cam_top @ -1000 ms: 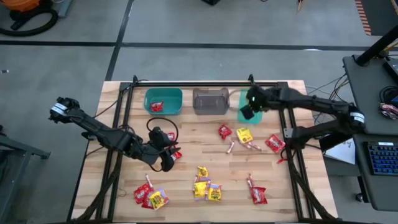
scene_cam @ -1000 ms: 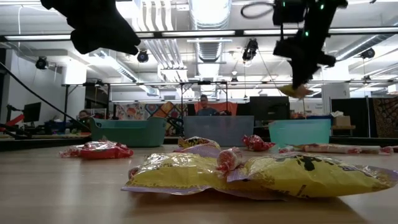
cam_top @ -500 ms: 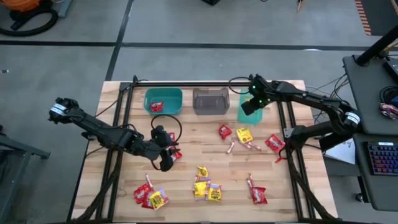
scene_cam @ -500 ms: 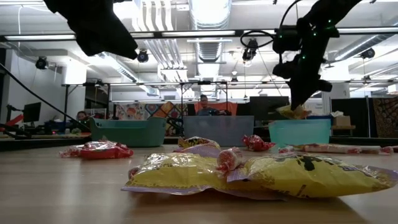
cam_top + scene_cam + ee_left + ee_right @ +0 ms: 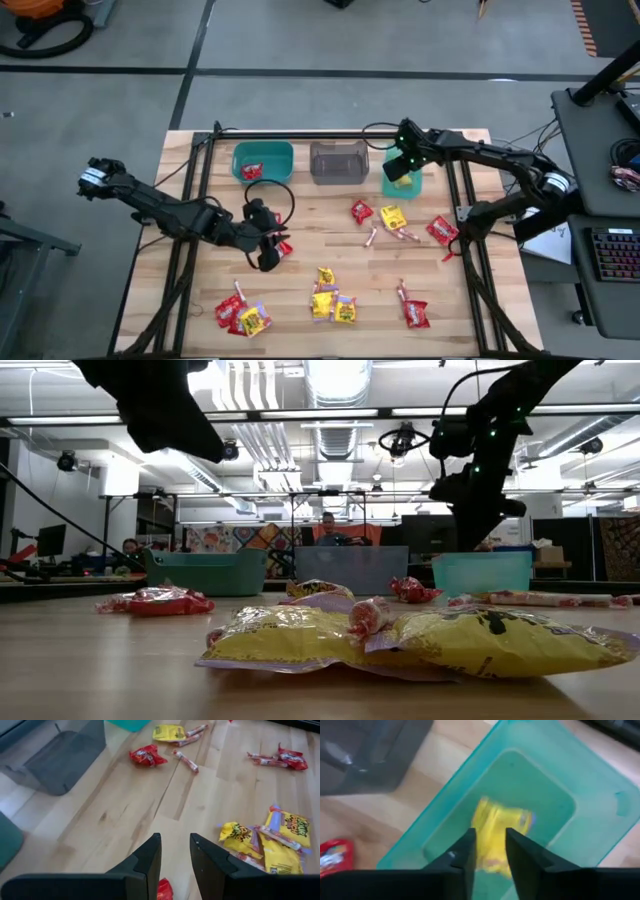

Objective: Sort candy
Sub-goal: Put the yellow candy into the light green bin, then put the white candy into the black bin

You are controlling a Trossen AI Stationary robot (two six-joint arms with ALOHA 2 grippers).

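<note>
**Yellow packet at the green bin, red packet next for the left arm**

From above: the right gripper (image 5: 402, 167) hangs over the green bin (image 5: 414, 186) at the far right of the row. Beside it toward the middle stands the grey bin (image 5: 338, 162), which looks empty, and beyond that the teal bin (image 5: 262, 160), holding one red packet (image 5: 252, 171). The left gripper (image 5: 268, 253) hangs well above the left half of the table (image 5: 310, 225), with a red sweet (image 5: 285, 248) just beside its tips. Loose candy (image 5: 333, 300) lies scattered nearer the front edge and out to the right of that gripper.

From table height: the right gripper (image 5: 478, 525) reaches down to the green bin's (image 5: 482, 573) rim. Crinkly yellow packets (image 5: 490, 641) fill the foreground.

Left wrist: the fingers (image 5: 148, 862) stand a little apart with nothing between them; a red sweet (image 5: 164, 889) lies right under the gap. A red packet (image 5: 146, 756), a yellow packet (image 5: 169, 732) and thin sticks (image 5: 185, 761) lie farther ahead.

Right wrist: a yellow packet (image 5: 496, 837) lies just past the fingers (image 5: 460, 857) inside the green bin (image 5: 592, 790). Whether they grip it or have let go, I cannot tell.

These sweets look light, soft and slippery in their foil; a pinch across the flat middle should hold better than one on a crimped end.
</note>
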